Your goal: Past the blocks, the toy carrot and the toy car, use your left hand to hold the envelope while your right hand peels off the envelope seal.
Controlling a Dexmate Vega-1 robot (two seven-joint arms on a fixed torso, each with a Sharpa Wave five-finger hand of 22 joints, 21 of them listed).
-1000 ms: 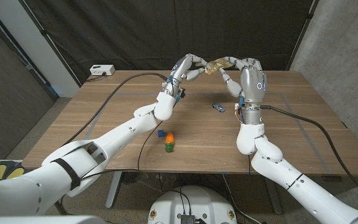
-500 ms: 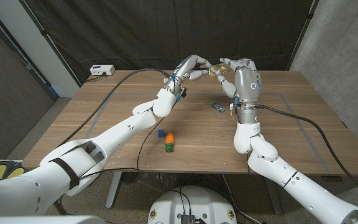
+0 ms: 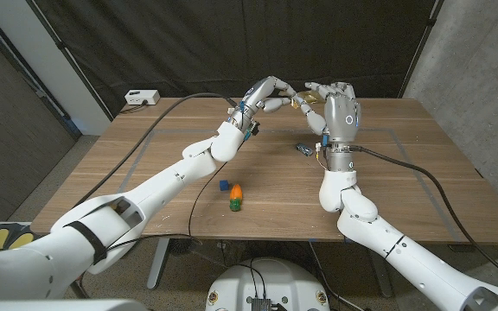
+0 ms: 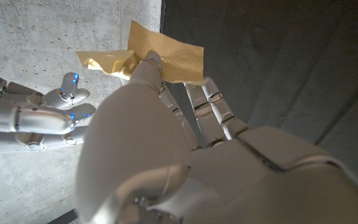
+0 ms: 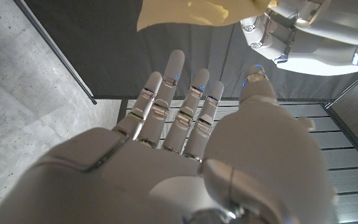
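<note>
A robot test lab: black curtains [image 3: 188,43] hang behind the wooden table [image 3: 145,164], a bare concrete wall [image 3: 482,52] fills the frame's right, cables [image 3: 422,173] cross the tabletop.

Head camera high over the table [image 3: 145,164]; both wrist cameras close behind the envelope [image 4: 166,56].

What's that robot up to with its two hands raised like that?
Its left hand holds a small tan envelope up above the far side of the table. The right hand is raised beside it with fingers spread, not gripping it. A toy carrot, a block and a toy car lie untouched.
</note>
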